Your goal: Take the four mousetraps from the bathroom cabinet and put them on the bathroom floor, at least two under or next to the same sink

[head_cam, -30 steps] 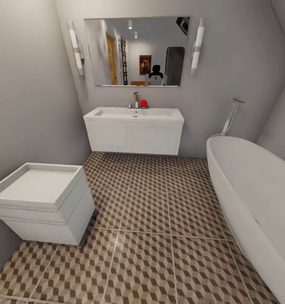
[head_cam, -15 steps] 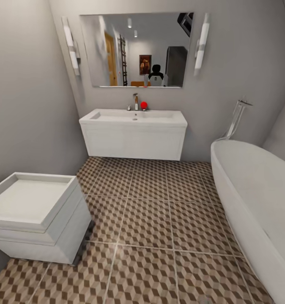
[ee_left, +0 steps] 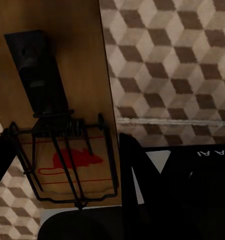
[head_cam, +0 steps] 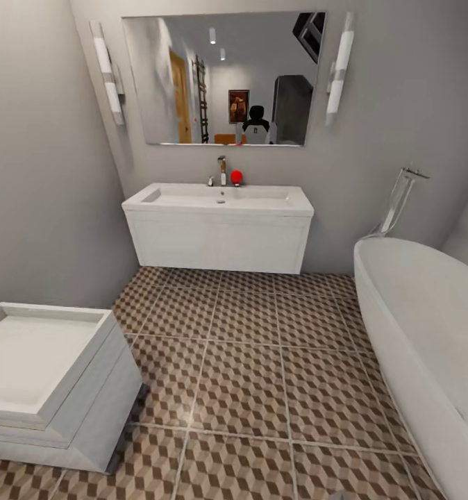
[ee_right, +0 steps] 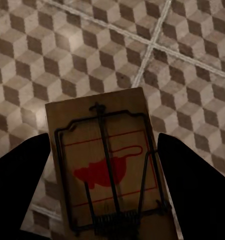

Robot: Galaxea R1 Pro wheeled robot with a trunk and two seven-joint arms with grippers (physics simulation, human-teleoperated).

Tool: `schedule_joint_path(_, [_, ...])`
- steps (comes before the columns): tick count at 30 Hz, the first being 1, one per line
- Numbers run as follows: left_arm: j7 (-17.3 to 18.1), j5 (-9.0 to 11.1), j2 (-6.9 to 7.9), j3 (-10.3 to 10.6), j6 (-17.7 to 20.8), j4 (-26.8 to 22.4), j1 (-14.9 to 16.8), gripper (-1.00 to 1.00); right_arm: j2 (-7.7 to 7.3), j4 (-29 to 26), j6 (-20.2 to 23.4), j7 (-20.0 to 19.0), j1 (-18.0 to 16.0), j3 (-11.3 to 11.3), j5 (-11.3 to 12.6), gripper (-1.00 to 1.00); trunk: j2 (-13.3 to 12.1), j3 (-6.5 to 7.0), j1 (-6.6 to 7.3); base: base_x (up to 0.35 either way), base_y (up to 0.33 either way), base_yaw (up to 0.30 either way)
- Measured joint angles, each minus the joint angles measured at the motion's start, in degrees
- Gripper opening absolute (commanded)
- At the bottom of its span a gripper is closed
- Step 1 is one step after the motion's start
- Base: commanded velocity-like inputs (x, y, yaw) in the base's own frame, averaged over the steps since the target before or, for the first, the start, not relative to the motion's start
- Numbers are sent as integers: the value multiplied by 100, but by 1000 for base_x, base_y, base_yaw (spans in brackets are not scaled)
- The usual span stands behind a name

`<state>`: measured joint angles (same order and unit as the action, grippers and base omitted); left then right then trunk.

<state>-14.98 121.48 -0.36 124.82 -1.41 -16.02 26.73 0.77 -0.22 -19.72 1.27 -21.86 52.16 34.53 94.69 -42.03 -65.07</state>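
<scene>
In the left wrist view, my left gripper is shut on a mousetrap, a wooden board with a black wire spring and a red mouse print, held above the bathroom floor. My right gripper is shut on a second mousetrap of the same look, its dark fingers at both long edges, over the cube-patterned tiles. The white bathroom sink hangs on the far wall in the head view, with bare floor before and beneath it. The cabinet is in view.
A square white cabinet stands at the near left. The oval white bathtub runs along the right wall. Above the sink hangs a mirror; a tap and a red object sit on the basin.
The whole head view has shifted: the sink looks larger and nearer, and the cabinet and bathtub have slid lower in the picture, so the camera has moved forward.
</scene>
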Motion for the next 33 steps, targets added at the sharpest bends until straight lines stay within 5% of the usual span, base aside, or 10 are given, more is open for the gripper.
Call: schedule_joint_path(33, [-4,33,127,-6,-8,17,-2,-100,8,-1,0,0,0,0,9,-100,0,0,0,338,0,0])
